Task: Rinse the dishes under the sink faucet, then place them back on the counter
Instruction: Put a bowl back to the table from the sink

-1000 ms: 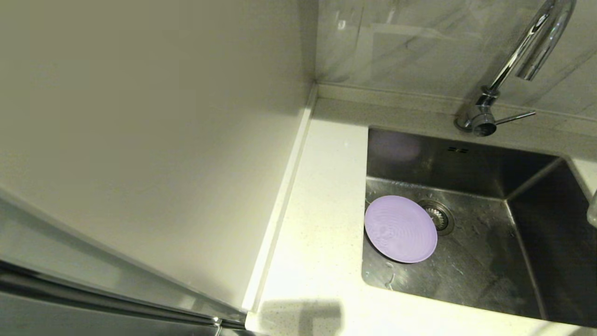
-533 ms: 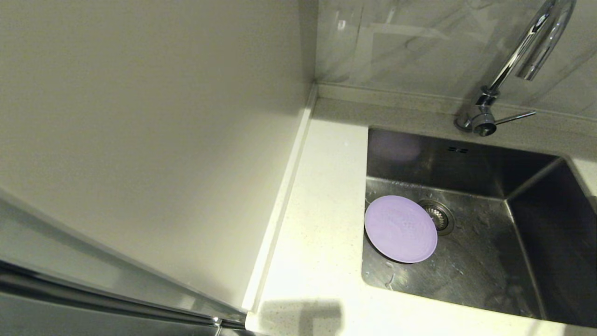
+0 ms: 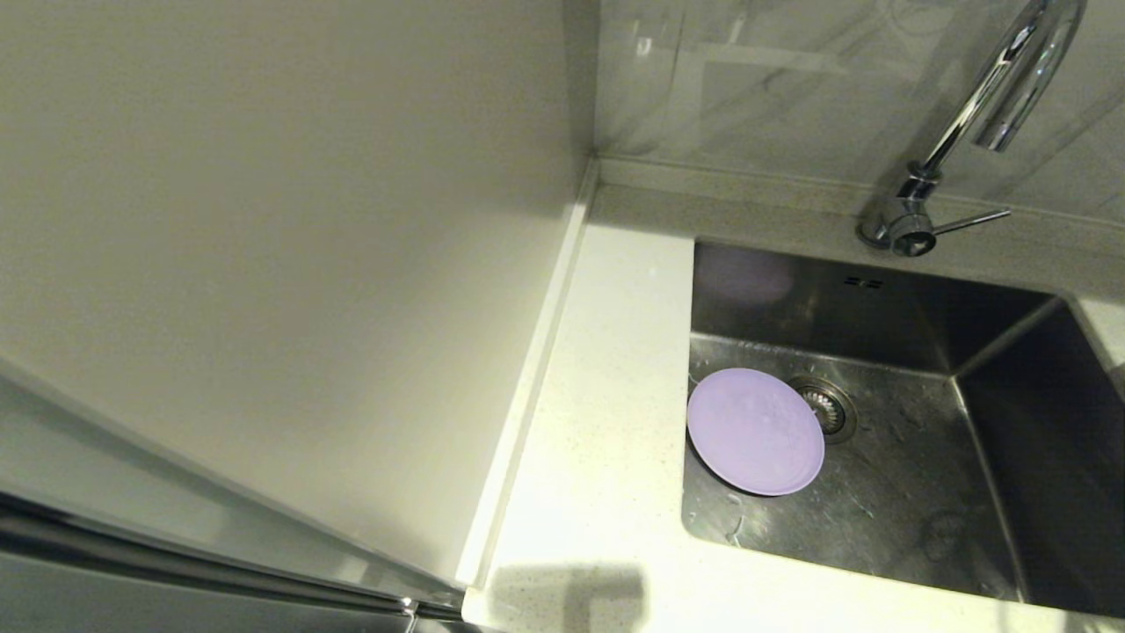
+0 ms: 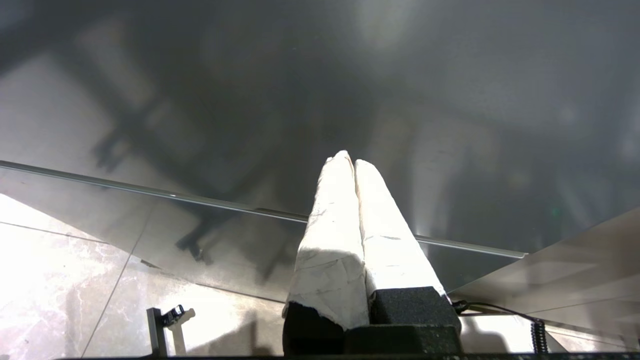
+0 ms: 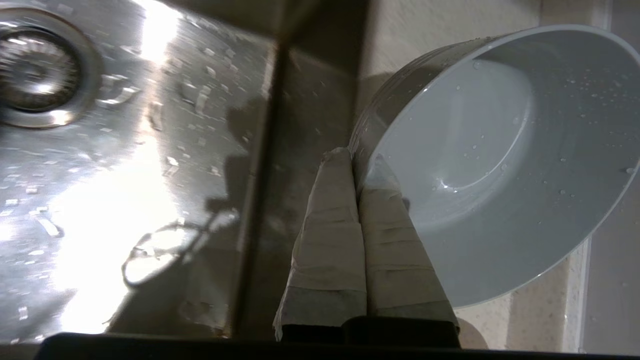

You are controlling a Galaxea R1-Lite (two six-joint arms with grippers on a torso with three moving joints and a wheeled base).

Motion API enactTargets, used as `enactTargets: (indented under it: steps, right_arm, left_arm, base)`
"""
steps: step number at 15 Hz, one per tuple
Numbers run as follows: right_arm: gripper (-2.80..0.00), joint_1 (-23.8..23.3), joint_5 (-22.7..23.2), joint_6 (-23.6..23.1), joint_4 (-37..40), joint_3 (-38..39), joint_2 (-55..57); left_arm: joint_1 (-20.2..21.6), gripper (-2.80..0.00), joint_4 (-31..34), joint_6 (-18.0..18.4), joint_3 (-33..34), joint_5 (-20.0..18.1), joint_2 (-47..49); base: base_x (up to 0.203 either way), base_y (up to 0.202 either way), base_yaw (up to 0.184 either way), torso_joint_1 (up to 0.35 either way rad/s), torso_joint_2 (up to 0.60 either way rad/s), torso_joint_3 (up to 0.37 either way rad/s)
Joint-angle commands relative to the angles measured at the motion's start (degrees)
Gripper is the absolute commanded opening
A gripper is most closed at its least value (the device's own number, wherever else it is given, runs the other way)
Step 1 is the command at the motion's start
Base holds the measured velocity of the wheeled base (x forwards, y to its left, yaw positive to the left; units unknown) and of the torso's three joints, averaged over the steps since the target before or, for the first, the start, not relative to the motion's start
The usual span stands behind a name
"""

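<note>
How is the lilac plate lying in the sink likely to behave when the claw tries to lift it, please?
The lilac plate looks wet and lies flat on the sink floor, so it is probably slippery. Its low, thin rim offers little to pinch, so it may slide rather than lift. It seems light and stiff, and unlikely to roll.
</note>
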Motion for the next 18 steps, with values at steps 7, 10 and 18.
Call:
enactTargets:
  steps: [7, 10, 18]
  right_arm:
    - [-2.8, -1.6, -5.0, 0.3, 0.2, -10.8, 13.9]
    - [-2.8, -2.2, -5.8, 0.3, 0.2, -11.1, 14.3]
    - [-2.8, -2.2, -5.8, 0.2, -0.2, -8.8, 10.8]
  left_arm:
    - [0.0, -2.8, 0.0, 0.0, 0.2, 0.0, 0.0]
    - [0.0, -2.8, 0.0, 0.0, 0.1, 0.0, 0.0]
    - [0.0, -2.8, 0.0, 0.0, 0.2, 0.0, 0.0]
  base:
    - [0.0, 0.0, 0.0, 0.0, 0.0, 0.0]
    - [0.0, 0.0, 0.0, 0.0, 0.0, 0.0]
    - [0.0, 0.0, 0.0, 0.0, 0.0, 0.0]
